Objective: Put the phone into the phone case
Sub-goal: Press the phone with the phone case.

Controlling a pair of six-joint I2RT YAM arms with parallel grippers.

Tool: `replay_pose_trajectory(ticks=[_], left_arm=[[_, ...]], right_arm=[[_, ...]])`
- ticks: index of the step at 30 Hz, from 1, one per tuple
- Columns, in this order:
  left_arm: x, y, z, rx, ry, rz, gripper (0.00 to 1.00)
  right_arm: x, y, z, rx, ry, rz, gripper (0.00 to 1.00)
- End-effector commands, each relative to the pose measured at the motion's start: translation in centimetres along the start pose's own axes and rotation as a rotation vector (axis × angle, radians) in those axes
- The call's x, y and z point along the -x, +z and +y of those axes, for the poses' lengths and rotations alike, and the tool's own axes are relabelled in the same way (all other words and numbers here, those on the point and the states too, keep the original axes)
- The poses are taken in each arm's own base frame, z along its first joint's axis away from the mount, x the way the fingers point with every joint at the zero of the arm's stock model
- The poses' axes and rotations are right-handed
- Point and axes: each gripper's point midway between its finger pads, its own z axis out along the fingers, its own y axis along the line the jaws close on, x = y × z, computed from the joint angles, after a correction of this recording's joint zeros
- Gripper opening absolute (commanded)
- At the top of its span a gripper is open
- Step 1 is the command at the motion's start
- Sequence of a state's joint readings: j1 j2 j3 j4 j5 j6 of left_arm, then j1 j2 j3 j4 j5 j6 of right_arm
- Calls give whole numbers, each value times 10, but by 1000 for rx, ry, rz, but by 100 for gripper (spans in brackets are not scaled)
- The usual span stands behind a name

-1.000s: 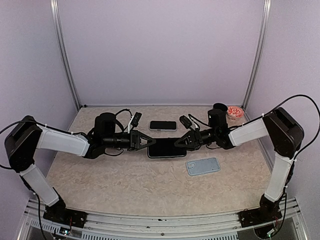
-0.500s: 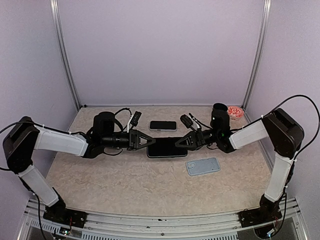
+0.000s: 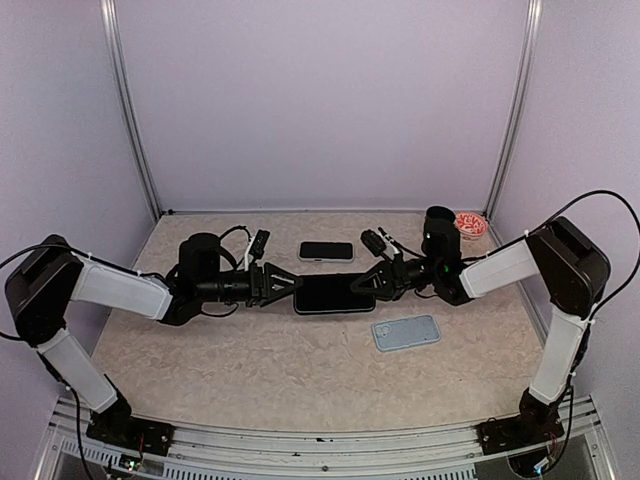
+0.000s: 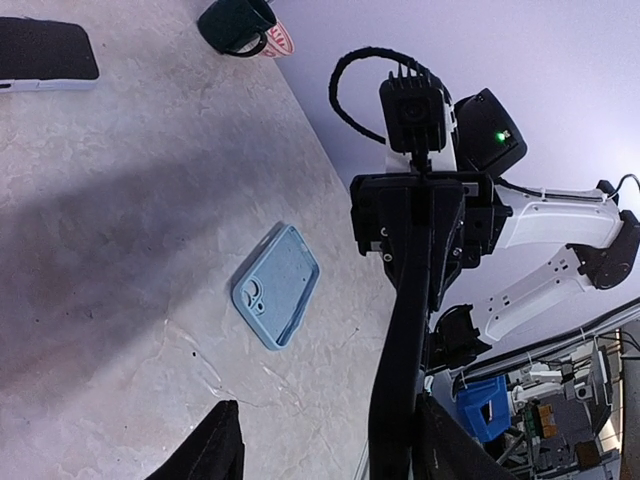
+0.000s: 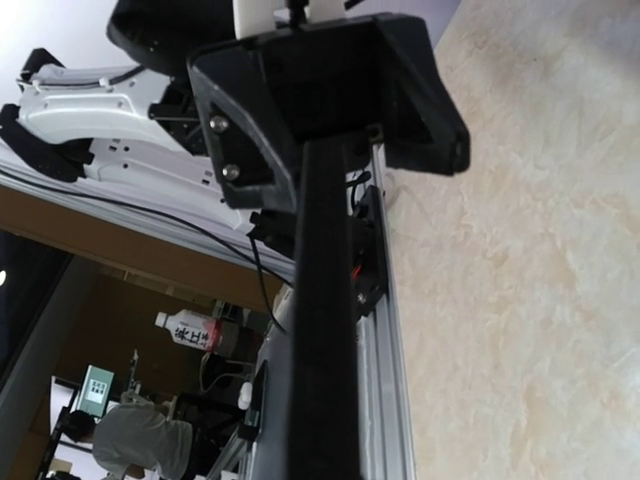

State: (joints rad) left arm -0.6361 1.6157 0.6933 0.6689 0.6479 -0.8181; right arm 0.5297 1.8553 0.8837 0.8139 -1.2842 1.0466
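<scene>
The black phone [image 3: 333, 295] is held level above the table's middle. My right gripper [image 3: 372, 286] is shut on its right end. In the right wrist view the phone [image 5: 325, 300] runs edge-on as a dark bar toward the left gripper's body. My left gripper [image 3: 291, 285] is open at the phone's left end. In the left wrist view its fingers [image 4: 215, 445] stand wide apart, with the phone's edge [image 4: 400, 370] close to the right-hand finger. The light blue phone case [image 3: 406, 332] lies open side up on the table, right of and nearer than the phone. It also shows in the left wrist view [image 4: 276, 285].
A second dark phone [image 3: 327, 251] lies flat behind the held one. A dark cup [image 3: 438, 222] and a red-and-white bowl [image 3: 469, 224] stand at the back right. Metal frame posts and lilac walls close in the table.
My left arm has drawn back a little to the left, away from the phone. The right gripper still holds the phone in much the same place.
</scene>
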Motion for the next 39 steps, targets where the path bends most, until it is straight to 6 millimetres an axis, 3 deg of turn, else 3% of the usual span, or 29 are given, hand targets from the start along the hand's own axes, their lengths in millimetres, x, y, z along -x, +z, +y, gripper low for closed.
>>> replay_pose_trajectory(ticks=[1,9,16,26,33,39], left_arm=[[-19,4,6,-1,-39,45,56],[-20,6,-6,-37,-44,59,60],[-11,5,-6,-29,-35,35,59],[-4,14,-2,-32,-42,34,59],[-7,16,15,31,-43,28,59],[-5,18,3,-28,-42,23,57]], right_arm=[[26,-6,31,2,-166,-47,0],[42,-12,12,-133,-180,-92,0],[43,-13,6,-151,-169,-88,0],[42,-14,10,-143,-172,-86,0],[38,-13,17,-106,-176,-81,0],[37,-12,13,-104,-167,-80,0]])
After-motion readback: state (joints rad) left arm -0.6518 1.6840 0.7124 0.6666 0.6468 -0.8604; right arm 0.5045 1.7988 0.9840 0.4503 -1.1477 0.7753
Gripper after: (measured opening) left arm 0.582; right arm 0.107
